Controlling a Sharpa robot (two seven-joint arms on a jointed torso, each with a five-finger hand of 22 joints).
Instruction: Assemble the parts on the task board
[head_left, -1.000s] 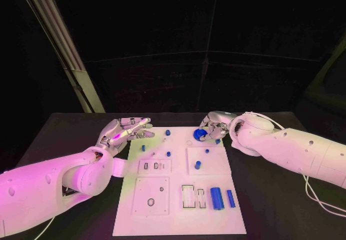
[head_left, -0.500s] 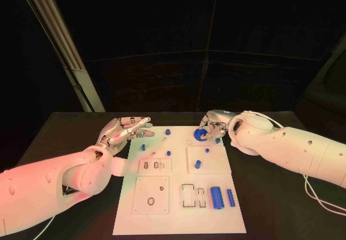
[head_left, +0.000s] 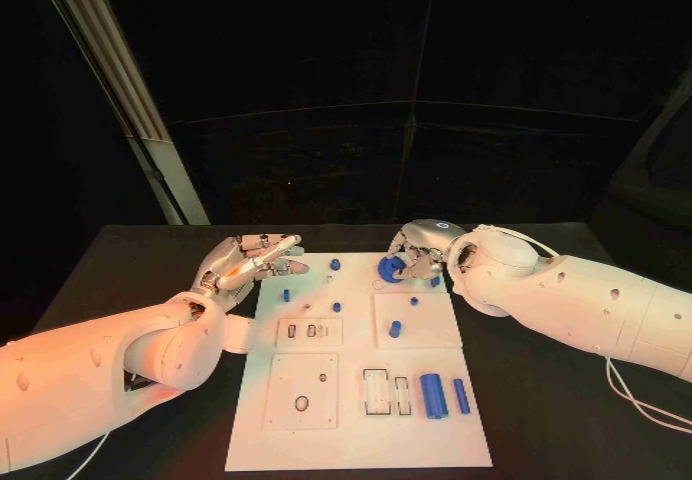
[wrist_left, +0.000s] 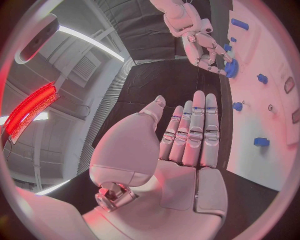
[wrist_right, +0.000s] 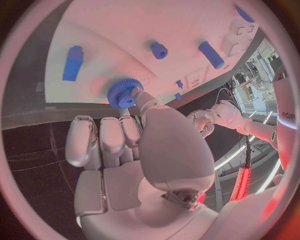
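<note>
At the white task board's far edge, the right hand pinches a round blue toothed gear; misaligned, it could jam. Left hand hovers empty, fingers apart.

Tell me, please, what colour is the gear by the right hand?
Blue gear; right wrist view.

Black table, pale slanted post behind its far left corner, dark backdrop
</note>
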